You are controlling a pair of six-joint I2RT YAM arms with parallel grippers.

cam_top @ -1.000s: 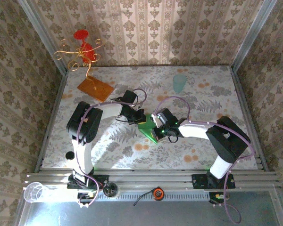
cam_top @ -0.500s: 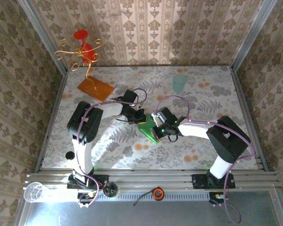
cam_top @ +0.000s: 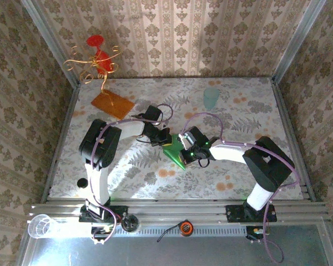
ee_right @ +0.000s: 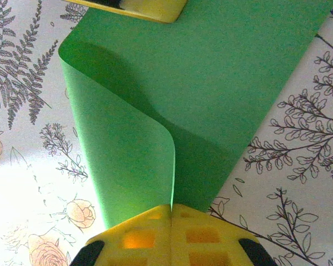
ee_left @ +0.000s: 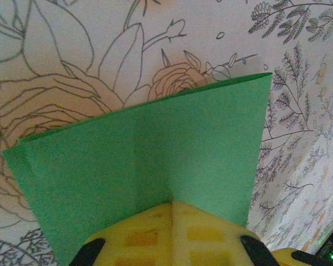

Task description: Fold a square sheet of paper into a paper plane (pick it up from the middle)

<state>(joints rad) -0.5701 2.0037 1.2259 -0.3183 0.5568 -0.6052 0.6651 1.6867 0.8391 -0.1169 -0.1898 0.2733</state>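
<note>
Both end effectors are clamped on the half-made paper plane [cam_top: 175,153] at mid-tabletop, the paper resting on the cloth between them. From overhead, the left end effector [cam_top: 166,138] grips the green sheet at its 11 o'clock edge. The right end effector [cam_top: 187,151] grips it at about 3 o'clock, so neither arm is plainly the nearer. The sheet's long axis seems to run from 11 toward 5 o'clock.

The right wrist camera has one flap curling up off the lower layer, its free edge running straight into the shut fingertips. That loose flap, toward 9 o'clock of the right end effector, looks like what the next crease depends on.

The tabletop [cam_top: 250,116] wears a flat flower-printed cloth. An orange board [cam_top: 112,103] lies at 10 o'clock and a pale cup [cam_top: 211,98] at 1 o'clock, both well apart from the paper. Patterned walls close three sides.
</note>
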